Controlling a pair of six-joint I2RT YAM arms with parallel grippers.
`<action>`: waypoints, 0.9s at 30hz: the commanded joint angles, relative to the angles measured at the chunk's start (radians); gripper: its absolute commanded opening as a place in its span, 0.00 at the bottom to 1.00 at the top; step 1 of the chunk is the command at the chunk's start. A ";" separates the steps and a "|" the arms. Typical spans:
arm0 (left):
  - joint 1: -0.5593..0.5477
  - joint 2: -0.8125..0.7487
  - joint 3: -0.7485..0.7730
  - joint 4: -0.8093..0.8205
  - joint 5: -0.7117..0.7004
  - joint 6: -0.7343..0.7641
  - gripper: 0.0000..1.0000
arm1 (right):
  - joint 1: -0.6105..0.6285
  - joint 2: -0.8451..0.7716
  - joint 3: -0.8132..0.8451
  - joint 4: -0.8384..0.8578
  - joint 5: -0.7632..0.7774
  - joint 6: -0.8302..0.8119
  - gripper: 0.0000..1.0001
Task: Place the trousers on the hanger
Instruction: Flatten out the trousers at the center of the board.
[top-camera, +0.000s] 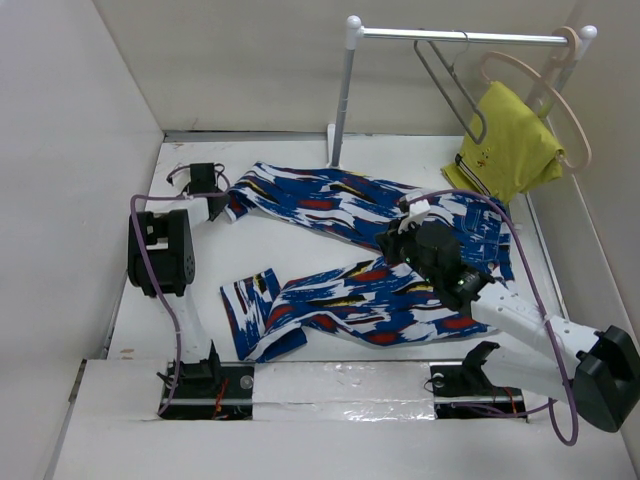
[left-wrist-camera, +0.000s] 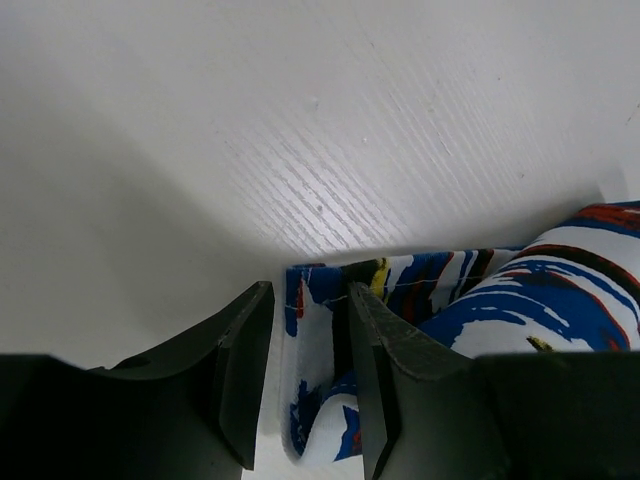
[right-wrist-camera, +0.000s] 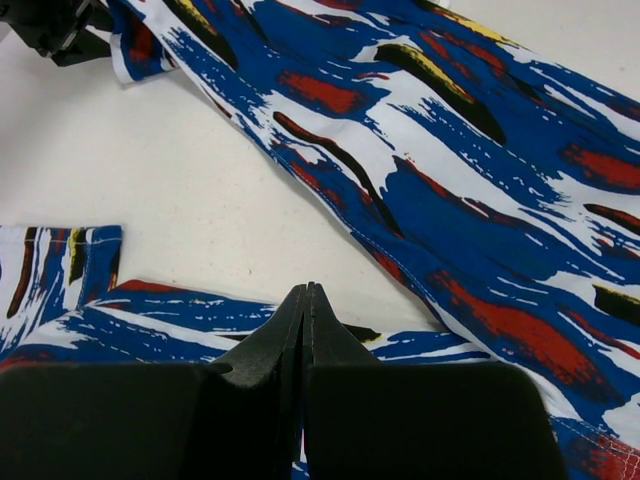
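The trousers (top-camera: 370, 250) lie spread flat on the table, blue and white with red, black and yellow streaks, both legs pointing left. My left gripper (top-camera: 225, 206) is at the cuff of the far leg. In the left wrist view it (left-wrist-camera: 305, 375) is open, with the cuff hem (left-wrist-camera: 318, 340) between the jaws. My right gripper (top-camera: 390, 242) is shut and empty over the gap between the two legs near the crotch; its tips (right-wrist-camera: 305, 292) are well above the near leg (right-wrist-camera: 150, 320). The grey wire hanger (top-camera: 448, 80) hangs on the rail at the back right.
A white-posted rail (top-camera: 345, 90) stands at the back. It also carries a beige hanger (top-camera: 570, 110) with a yellow garment (top-camera: 505, 140). White walls close in the left, back and right. The left arm's black tip (right-wrist-camera: 50, 30) shows in the right wrist view.
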 joint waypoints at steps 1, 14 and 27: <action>-0.010 0.032 0.026 -0.045 0.016 0.021 0.34 | 0.005 -0.021 -0.003 0.052 0.010 -0.015 0.00; -0.019 -0.027 0.060 -0.067 -0.059 0.037 0.00 | 0.015 -0.046 -0.009 0.054 0.009 -0.015 0.00; 0.134 -0.343 0.065 -0.091 -0.219 0.069 0.00 | 0.024 -0.035 -0.008 0.061 0.026 -0.014 0.00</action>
